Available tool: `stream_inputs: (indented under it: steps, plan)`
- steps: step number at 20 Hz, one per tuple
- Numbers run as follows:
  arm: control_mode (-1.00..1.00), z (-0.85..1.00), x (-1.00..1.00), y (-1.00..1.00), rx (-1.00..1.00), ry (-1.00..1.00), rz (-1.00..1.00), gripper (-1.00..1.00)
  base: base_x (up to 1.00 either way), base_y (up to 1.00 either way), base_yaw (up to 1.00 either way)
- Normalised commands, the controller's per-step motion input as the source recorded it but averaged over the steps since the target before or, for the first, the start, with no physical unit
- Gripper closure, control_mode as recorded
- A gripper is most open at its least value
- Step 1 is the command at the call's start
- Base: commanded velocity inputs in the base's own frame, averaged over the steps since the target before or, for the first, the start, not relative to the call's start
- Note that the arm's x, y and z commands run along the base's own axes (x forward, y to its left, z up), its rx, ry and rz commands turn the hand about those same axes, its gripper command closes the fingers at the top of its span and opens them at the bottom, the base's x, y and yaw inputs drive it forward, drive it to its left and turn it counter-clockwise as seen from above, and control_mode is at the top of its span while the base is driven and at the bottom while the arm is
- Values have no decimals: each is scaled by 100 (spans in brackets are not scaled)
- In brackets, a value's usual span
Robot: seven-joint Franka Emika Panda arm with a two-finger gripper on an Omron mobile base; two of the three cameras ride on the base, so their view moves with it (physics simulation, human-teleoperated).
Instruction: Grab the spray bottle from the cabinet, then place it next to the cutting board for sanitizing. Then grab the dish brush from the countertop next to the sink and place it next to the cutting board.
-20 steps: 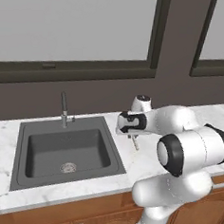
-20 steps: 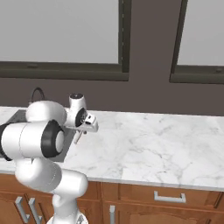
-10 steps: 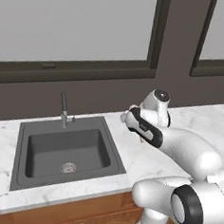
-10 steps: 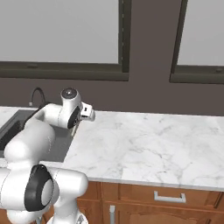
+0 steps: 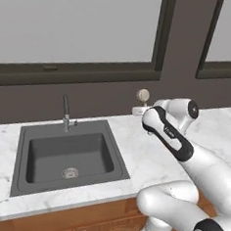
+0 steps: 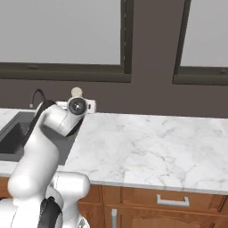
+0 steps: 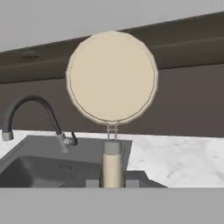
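A: Where is the brush (image 7: 112, 78) now?

B: It is in my tool (image 7: 113, 180). The two tips are closed on the whitish handle, one on each side, and the round tan head stands above them. In the hand view the head is in front of the dark wall under the window.

A: Is it above the surface (image 6: 147, 147)?

B: Yes, it is lifted above the white marble. From the left base view the brush (image 5: 142, 96) is up behind my arm, to the right of the sink (image 5: 67, 155), near the back wall. From the right base view the brush (image 6: 76, 92) shows just over my wrist, at the right edge of the sink.

A: And the faucet (image 7: 39, 114)?

B: It curves at the left in the hand view, well apart from the brush.
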Motion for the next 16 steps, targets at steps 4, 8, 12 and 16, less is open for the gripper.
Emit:
stream_inputs:
  steps: [4, 8, 12, 16]
  plan:
    - [-100, 86, -42, 0, 1, -39, 9, 100, 0, 0, 0]
    - [-100, 70, -58, 0, 0, -39, 8, 100, 0, 0, 0]
    - [-100, 75, -70, 0, 1, -38, 6, 100, 0, 0, 0]
    - [-100, 72, -79, 0, 6, -27, 5, 100, 0, 0, 0]
